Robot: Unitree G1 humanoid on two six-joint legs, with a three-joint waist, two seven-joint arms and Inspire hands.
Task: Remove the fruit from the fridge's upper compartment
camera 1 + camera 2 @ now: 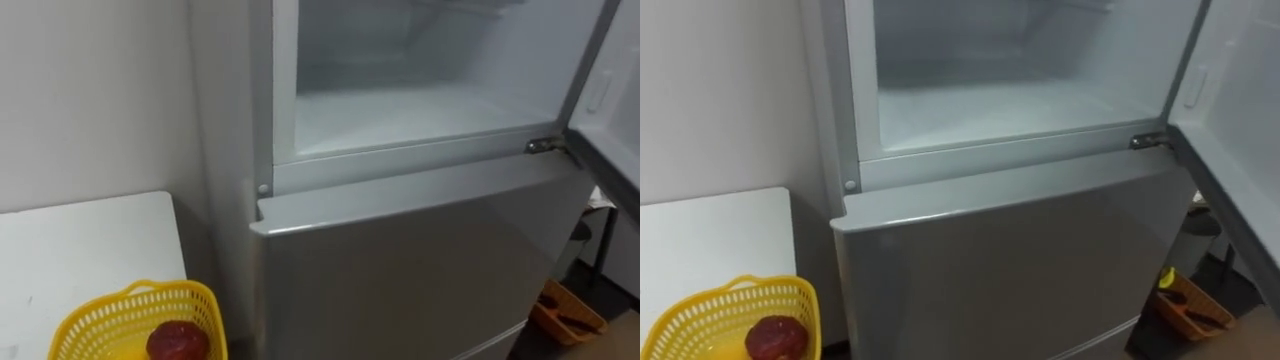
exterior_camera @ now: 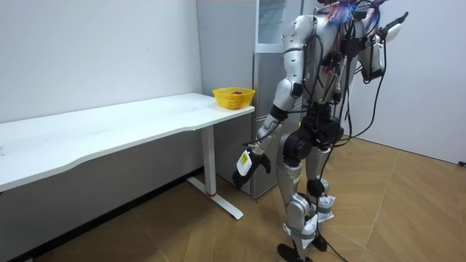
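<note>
left robot hand (image 2: 246,164) low | red item (image 1: 177,341) in yellow basket (image 1: 120,315), well apart

Partly beyond view edges: yellow basket (image 1: 108,322) and upper fridge compartment (image 1: 420,110).

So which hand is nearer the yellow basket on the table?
Left. The left hand hangs low near the table end, below the yellow basket; the right hand is raised high on the robot's far side.
</note>
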